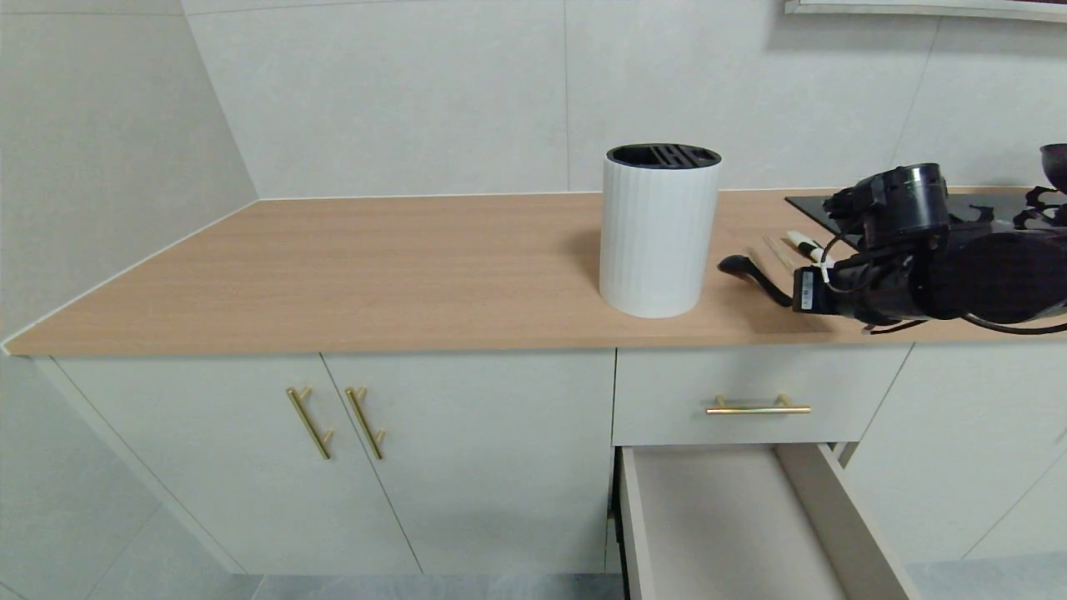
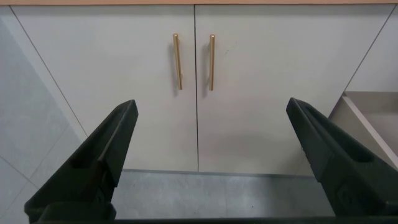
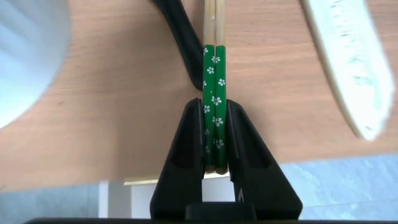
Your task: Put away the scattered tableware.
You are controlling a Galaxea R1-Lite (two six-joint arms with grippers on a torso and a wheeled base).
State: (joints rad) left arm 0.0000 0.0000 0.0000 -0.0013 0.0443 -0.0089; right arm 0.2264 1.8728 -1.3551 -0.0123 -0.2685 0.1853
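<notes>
White slotted holder [image 1: 660, 233] upright on counter [image 1: 375, 267], drawer [image 1: 631, 517] open below, chopsticks [image 3: 215, 74] pinched by green ends in right gripper [image 3: 216, 118], left gripper [image 2: 211, 106] spread wide

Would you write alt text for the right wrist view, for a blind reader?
The right gripper is shut on a pair of green-ended, flower-patterned chopsticks over the wooden countertop. A black handle lies beside them, and a white utensil farther off.

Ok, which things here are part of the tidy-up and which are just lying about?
Job: chopsticks, black utensil, white knife, white holder, probably the open drawer.
Just there: cooktop, cabinet doors.
</notes>
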